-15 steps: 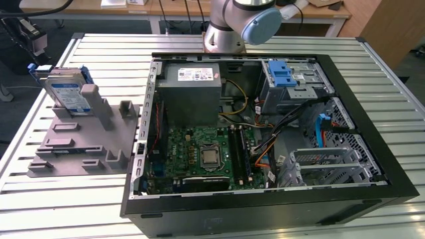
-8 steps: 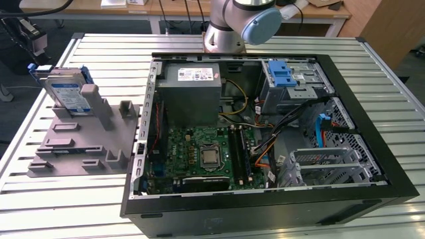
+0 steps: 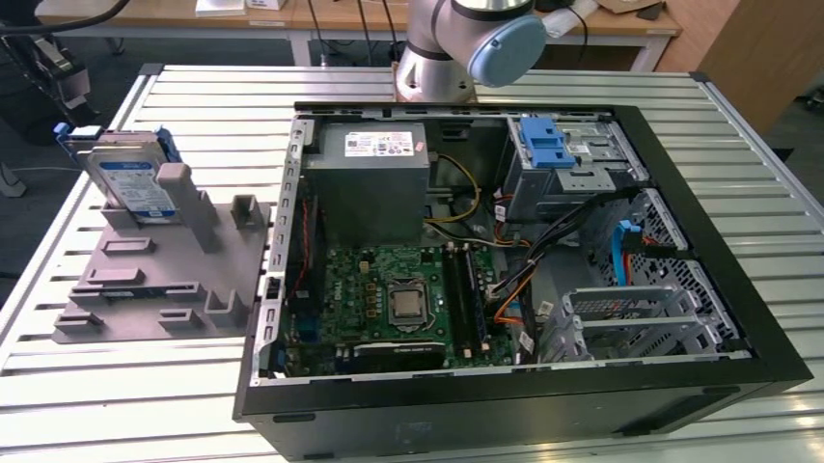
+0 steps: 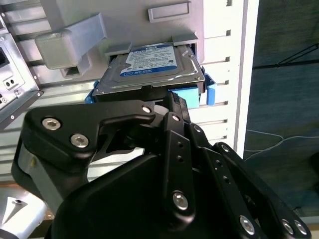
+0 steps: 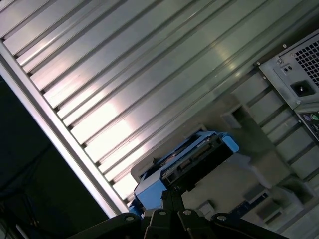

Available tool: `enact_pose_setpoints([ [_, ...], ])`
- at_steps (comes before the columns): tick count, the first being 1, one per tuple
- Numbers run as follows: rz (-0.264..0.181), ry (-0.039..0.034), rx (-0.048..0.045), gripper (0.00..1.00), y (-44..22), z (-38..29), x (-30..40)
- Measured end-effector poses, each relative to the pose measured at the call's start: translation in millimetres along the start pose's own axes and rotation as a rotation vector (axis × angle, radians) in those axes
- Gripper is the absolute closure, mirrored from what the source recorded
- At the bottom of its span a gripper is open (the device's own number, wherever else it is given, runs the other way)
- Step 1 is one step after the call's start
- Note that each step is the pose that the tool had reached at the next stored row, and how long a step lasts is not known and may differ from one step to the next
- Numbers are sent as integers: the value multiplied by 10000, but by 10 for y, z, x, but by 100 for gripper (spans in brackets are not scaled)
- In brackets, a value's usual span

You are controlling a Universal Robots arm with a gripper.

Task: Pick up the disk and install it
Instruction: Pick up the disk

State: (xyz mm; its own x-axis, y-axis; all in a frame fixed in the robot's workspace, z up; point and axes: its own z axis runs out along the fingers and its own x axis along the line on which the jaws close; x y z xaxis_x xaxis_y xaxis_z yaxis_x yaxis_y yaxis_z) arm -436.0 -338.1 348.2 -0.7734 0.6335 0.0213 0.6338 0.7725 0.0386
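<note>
So the flat silver hard disk with the white-and-blue label and blue side rails (image 3: pixel 133 178) is parked on edge in a slot of the grey plastic holder (image 3: pixel 168 280). It sits at the holder's far corner, close to the edge of the slatted aluminium table (image 3: pixel 206 96) on the exterior view's left. My guess is it's stood up like that so both flat faces stay free to pinch.

In both wrist views the black gripper (image 4: pixel 174 102) points straight at the disk, which sits out ahead of the tip, not between the jaws. They are shut.
</note>
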Motion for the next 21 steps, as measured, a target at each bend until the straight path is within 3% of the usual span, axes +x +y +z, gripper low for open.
enact_pose_setpoints([
  [4,-35,1,1,89,0,0,0],
  [21,-3120,107,87,89,-1,10,-1],
])
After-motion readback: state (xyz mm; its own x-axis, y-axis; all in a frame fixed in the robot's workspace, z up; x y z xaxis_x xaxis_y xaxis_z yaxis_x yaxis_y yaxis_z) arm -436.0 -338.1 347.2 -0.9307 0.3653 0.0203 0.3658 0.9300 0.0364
